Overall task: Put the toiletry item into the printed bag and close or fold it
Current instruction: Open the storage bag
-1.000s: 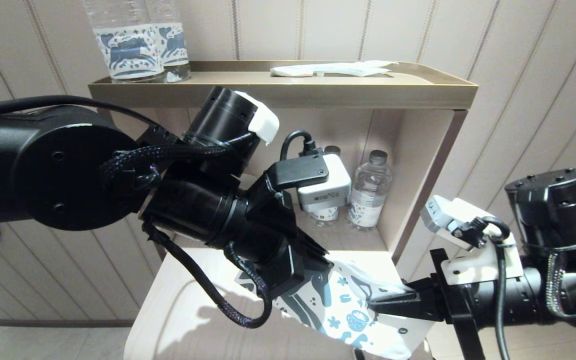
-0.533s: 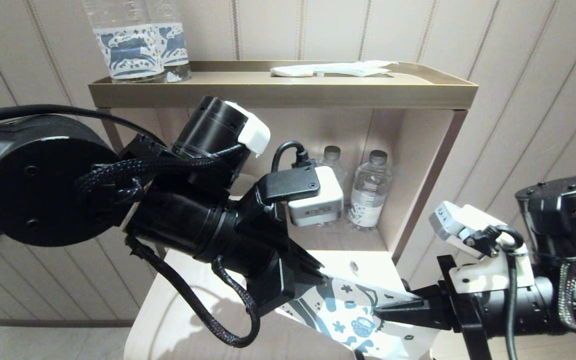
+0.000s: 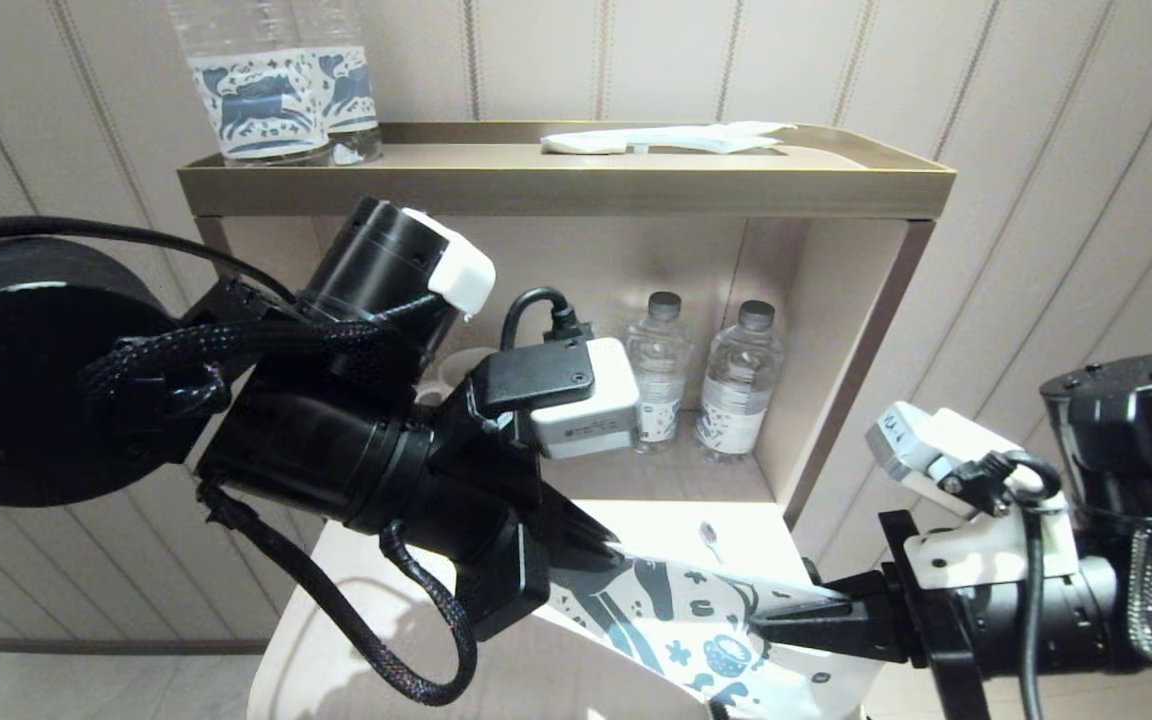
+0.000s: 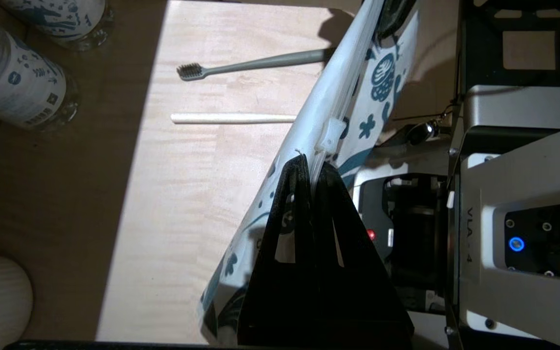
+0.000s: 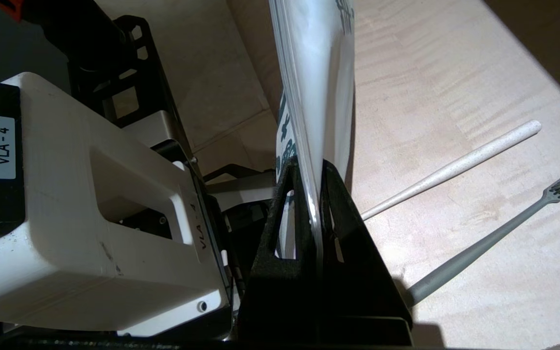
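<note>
Both grippers, left [image 4: 311, 167] and right [image 5: 311, 167], are clamped on the printed bag [image 3: 696, 625], held above the wooden tabletop [image 4: 183, 160]. The toothbrush [image 4: 255, 63] lies outside; zipping now risks sealing the bag empty.

Left arm [image 3: 236, 440] hides one end of the bag [image 3: 676, 630]; frame edge crops its lower corner. Bag covers the toothbrush [image 4: 255, 63] handle's end.
</note>
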`<state>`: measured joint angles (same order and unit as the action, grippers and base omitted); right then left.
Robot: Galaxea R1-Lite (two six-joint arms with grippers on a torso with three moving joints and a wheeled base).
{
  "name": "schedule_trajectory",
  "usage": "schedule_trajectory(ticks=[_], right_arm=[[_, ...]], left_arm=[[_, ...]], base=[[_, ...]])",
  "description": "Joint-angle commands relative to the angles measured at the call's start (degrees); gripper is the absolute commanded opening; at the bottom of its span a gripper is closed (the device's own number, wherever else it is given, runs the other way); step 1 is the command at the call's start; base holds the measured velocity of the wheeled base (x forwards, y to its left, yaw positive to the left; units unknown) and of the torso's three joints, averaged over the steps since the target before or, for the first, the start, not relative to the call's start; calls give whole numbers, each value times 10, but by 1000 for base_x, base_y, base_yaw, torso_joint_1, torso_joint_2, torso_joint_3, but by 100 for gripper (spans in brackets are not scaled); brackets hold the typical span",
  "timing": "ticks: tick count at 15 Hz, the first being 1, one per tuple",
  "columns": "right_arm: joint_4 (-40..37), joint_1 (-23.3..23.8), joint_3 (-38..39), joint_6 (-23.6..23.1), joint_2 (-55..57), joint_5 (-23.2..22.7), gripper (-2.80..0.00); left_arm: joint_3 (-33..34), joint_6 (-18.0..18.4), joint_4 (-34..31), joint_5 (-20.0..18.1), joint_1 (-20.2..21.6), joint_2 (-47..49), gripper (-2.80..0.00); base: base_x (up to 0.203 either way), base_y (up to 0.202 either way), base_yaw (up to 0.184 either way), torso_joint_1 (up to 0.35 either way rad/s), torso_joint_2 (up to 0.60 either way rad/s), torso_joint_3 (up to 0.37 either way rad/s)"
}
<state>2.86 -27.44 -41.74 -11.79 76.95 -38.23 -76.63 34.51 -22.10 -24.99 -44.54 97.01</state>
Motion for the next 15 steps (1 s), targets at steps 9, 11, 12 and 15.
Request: schedule_trajectory(ticks=[9, 11, 12, 15], right_arm=[[2, -2, 3, 0, -2, -3, -280], [2, -2, 4, 0, -2, -3, -280], [2, -2, 4, 0, -2, -3, -280], [2, -4, 0, 0, -2, -3, -280]], left_arm=[[16, 6, 37, -4, 25, -10, -280], [24, 6, 57, -5, 21, -7, -115], [19, 3, 59, -5, 19, -5, 0], [2, -1, 59, -5, 9, 2, 0]], base=[[0, 0, 0, 0, 0, 0], [0, 0, 0, 0, 0, 0], [0, 0, 0, 0, 0, 0], [0, 0, 0, 0, 0, 0]])
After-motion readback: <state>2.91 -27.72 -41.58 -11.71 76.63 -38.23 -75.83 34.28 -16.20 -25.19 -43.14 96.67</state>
